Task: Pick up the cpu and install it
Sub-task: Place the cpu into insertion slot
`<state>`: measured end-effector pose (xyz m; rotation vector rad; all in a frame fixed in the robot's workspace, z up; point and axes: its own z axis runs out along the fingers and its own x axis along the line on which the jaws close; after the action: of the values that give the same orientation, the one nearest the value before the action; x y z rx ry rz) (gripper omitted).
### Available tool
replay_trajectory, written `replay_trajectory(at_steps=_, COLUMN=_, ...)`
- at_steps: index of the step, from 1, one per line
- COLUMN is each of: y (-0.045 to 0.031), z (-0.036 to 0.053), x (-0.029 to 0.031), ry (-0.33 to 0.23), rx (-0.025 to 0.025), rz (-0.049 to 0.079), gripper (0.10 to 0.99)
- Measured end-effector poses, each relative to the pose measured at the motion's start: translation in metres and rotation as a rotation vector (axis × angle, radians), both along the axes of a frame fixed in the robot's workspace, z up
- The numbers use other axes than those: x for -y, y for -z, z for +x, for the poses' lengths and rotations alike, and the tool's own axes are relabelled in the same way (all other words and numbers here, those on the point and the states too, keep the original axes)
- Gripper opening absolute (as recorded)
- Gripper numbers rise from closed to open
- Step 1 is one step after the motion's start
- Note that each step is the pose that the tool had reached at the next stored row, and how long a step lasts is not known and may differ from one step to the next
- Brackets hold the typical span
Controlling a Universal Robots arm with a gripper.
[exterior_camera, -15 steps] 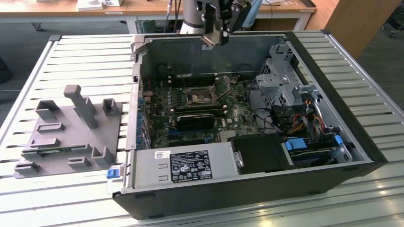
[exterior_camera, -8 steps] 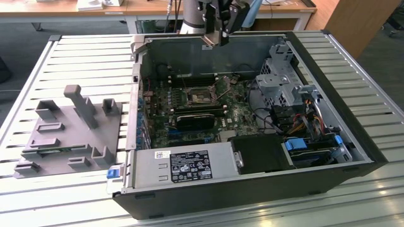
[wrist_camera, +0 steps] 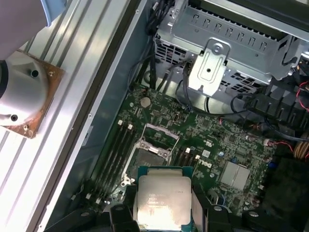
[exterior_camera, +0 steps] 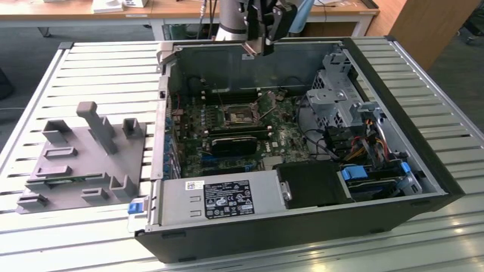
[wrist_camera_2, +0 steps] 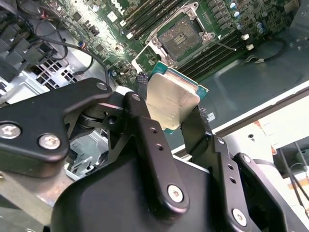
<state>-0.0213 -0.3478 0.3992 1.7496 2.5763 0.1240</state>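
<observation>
The cpu (wrist_camera_2: 171, 99), a flat square chip with a matte silver-grey lid and teal rim, is pinched at opposite edges by the black gripper (wrist_camera_2: 166, 112). It hangs above the metal-framed socket (wrist_camera: 152, 147) on the green motherboard (wrist_camera: 217, 140).

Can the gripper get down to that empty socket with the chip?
Probably yes. The gripper holds the cpu above the open case, and the socket lies bare below, with nothing seen between them.
</observation>
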Motion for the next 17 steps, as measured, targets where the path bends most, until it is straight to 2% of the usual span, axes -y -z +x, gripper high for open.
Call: replay_trajectory(at_steps=17, y=0.0004, z=0.0, x=-0.0002, ry=0.17, rx=0.0, rz=-0.001, gripper=0.533)
